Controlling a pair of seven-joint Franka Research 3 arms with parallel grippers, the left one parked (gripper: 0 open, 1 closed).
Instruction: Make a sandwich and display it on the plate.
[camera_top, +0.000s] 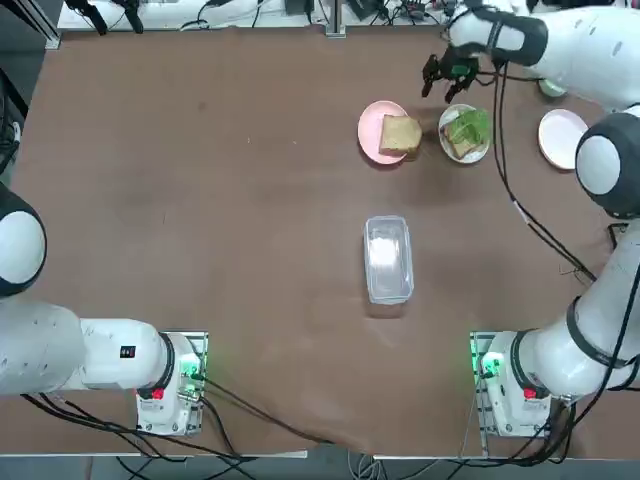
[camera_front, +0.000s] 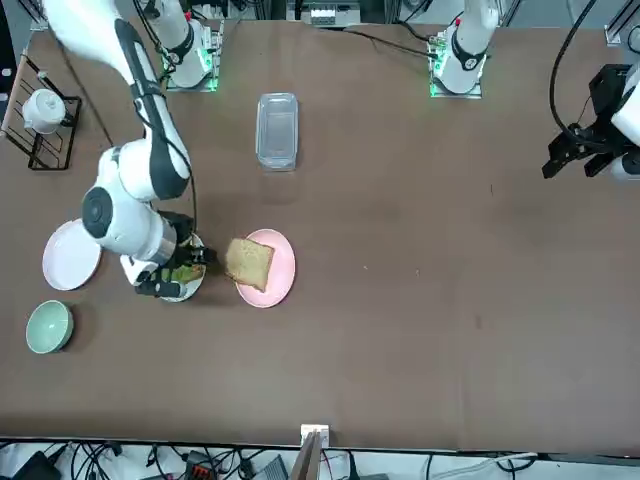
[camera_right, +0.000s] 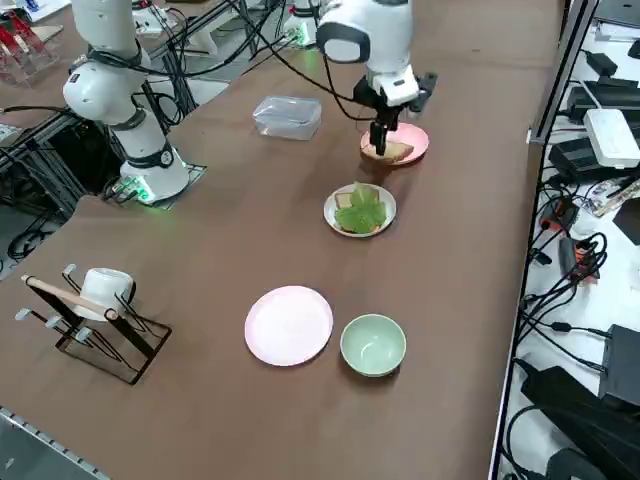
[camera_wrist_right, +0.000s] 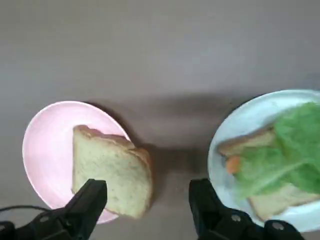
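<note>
Wrist view: claw (camera_wrist_right: 147, 202) spread above bread (camera_wrist_right: 111, 170).

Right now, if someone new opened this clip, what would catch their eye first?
Probably the right tool, open and empty, hanging above the far end of the table between two plates. One is a pink plate carrying a lone bread slice. The other, a white plate toward the robot's right, holds a bread slice topped with a green lettuce leaf. A clear lidded container sits alone mid-table.
</note>
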